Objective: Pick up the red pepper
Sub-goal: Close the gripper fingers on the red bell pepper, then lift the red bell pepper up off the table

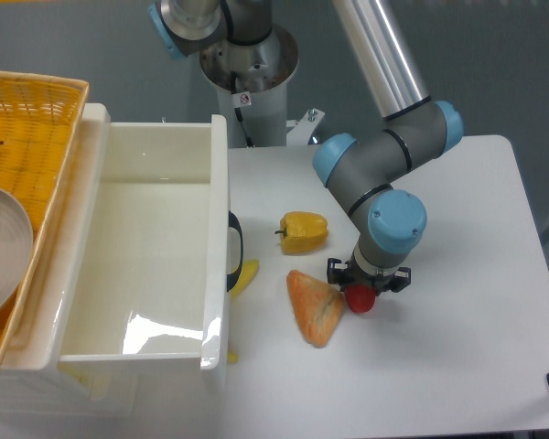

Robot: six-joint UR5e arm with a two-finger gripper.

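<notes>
Robot hand (360,285) pointing straight down at the right-centre of the white worktop (457,357), black fingers drawn in close on either side of the red pepper (360,297), apparently gripping it, though actual contact hard to confirm from above. Red pepper low at the worktop surface, mostly hidden under the hand, touching or just beside the right edge of an orange wedge of bread (315,305). Further out, a yellow pepper (303,231) up and to the left, a white bin (146,265) along the left side with a yellow strip (245,275) beside it, and a yellow basket (26,128) holding a grey plate (2,247) at the far left.
</notes>
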